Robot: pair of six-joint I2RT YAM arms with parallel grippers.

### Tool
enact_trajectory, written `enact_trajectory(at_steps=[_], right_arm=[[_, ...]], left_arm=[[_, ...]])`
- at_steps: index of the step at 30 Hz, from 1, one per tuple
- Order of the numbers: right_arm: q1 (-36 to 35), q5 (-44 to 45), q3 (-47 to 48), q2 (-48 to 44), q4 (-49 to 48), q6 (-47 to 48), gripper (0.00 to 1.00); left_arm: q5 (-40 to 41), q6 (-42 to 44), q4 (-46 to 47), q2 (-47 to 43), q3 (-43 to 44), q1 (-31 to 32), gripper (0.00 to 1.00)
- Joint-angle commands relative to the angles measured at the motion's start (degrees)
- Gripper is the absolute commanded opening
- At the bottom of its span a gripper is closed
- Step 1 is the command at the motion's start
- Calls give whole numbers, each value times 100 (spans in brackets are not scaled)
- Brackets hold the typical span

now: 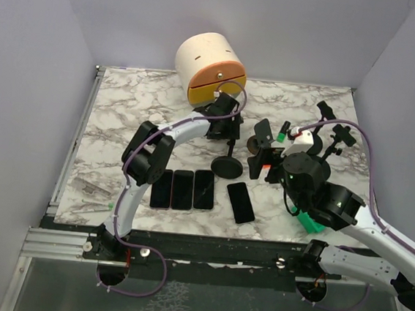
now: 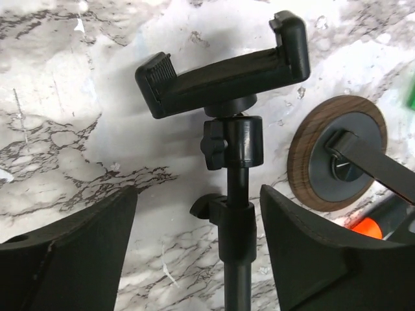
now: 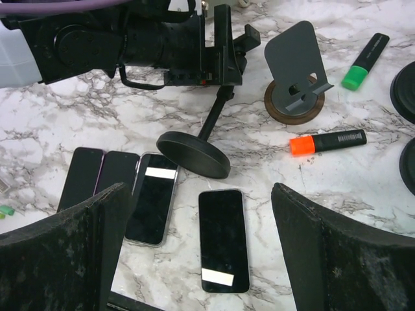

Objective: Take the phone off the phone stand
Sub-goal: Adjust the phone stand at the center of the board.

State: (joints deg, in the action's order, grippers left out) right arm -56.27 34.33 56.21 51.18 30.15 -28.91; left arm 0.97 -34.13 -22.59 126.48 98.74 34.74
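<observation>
step: phone stand (image 2: 237,194) clamp empty, removal looks done (four phones (image 1: 182,189) on surface (image 1: 123,111)) | left fingers (image 2: 65,253) spread astride pole; right fingers (image 3: 58,253) spread | next: close left fingers on pole

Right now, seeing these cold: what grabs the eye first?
The black clamp-top phone stand at mid-table holds no phone, and its pole stands between the fingers of the open left claw, with gaps on both sides. Nearer the front edge, three dark flat phones lie side by side on the white marble tabletop, with a fourth dark phone apart to their right. A cream and orange drum sits at the back.
</observation>
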Motion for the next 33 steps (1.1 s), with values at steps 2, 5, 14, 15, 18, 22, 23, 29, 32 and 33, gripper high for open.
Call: enact_trajectory(at_steps=[2,5,14,15,18,22,23,29,32,33], right_arm=[[8,282,76,-139,261,96,94],[13,317,58,-173,262,111,94],[7,372,36,-302,360,101,94],[9,377,32,-328,374,97,94],[9,382,31,-399,413,70,94],[17,373,42,-477,465,36,94],[7,375,33,-504,477,26,94],[6,391,-24,-672,554,-25,94],[1,391,-37,-744,584,-34,94],[7,391,-44,-772,598,-28,94]], left_arm=[[190,258,-220,396,217,96,70],[233,352,-220,445,269,155,59],[342,469,-220,366,358,258,20],[369,469,-220,316,349,261,17],[460,469,-220,90,384,255,9],[508,471,-220,-263,519,259,2],[501,469,-220,-345,552,259,1],[459,386,-162,-910,642,261,0],[423,356,4,-1213,511,269,0],[409,355,98,-1323,422,270,0]])
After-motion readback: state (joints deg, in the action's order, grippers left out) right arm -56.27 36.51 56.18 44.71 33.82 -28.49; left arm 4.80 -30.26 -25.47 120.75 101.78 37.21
